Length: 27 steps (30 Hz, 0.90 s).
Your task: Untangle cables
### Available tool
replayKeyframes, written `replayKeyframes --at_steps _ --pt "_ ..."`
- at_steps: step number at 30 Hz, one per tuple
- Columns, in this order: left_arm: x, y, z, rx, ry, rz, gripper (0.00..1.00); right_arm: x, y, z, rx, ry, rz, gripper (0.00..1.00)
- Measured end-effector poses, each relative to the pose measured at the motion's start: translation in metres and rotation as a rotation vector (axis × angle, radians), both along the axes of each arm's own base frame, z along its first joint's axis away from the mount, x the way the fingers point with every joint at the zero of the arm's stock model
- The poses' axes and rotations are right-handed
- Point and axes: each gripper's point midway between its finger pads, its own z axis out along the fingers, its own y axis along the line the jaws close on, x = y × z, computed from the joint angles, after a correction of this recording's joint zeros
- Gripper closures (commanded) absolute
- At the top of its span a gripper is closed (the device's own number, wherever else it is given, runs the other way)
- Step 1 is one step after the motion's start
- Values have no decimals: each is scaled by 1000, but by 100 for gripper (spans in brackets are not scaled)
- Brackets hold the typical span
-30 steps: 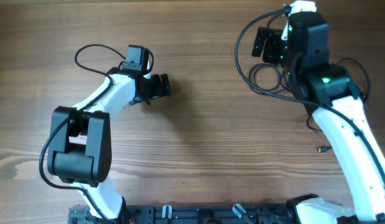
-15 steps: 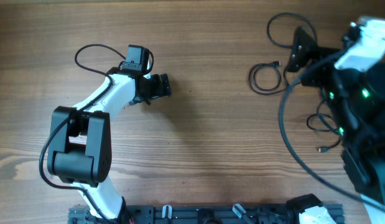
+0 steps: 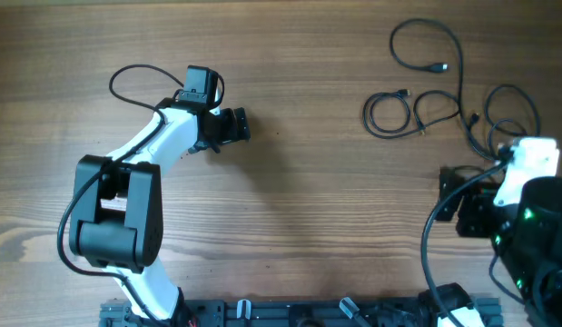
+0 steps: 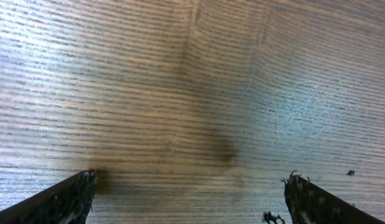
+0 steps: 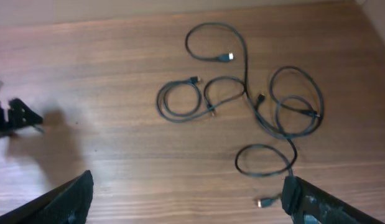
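The left gripper (image 3: 233, 125) and right gripper (image 5: 187, 183) are hanging wide open and empty, while the light, floppy-looking cables (image 5: 245, 78) are lying by the table's (image 3: 308, 227) far right corner, probably best pinched near a plug (image 5: 228, 57).

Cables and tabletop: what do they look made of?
Cables: thin black cords, probably a rubber or PVC jacket, matte. They lie in soft loops with no glare. One plug has a pale tip, likely metal.
Table: wood or wood-look laminate, brown with straight grain lines and a mild sheen in the left wrist view. I cannot tell which.
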Motion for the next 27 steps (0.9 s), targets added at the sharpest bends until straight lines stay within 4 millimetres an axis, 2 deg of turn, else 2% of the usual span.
replayKeyframes --at_steps 3,4,6,9,11,13,14,16,18,20,21,22,24,25,26,27 --pt "0 0 0 0 0 0 0 -11 -4 -40 -19 53 -4 0" --pt "0 0 0 0 2 0 0 -9 -3 -46 -14 34 -4 0" --pt "0 0 0 1 1 0 0 1 -1 -62 -5 -20 -1 0" --pt "-1 0 0 0 2 0 0 26 5 -77 35 -185 -2 0" --pt "0 0 0 0 1 0 0 37 9 -101 61 -272 1 0" --pt "0 0 0 1 1 0 0 46 14 -110 98 -395 12 0" --pt "-1 0 0 0 2 0 0 49 15 -111 115 -450 18 0" --pt "0 0 0 1 2 0 0 52 18 -102 149 -570 26 0" --pt "0 0 0 0 2 0 0 48 18 -75 195 -753 32 0" --pt "0 0 0 1 2 0 0 35 17 -43 208 -929 56 0" --pt "-1 0 0 0 2 0 0 25 19 -23 189 -1035 93 0" --pt "-1 0 0 0 2 0 0 19 22 -12 147 -1114 131 0" --pt "0 0 0 0 2 0 0 21 25 -17 89 -1122 169 0" --pt "-1 0 0 0 2 0 0 28 27 -35 53 -1087 191 0" --pt "0 0 0 0 2 0 0 30 28 -43 42 -1070 200 0" --pt "0 0 0 0 2 0 0 37 31 -64 27 -1025 219 0"
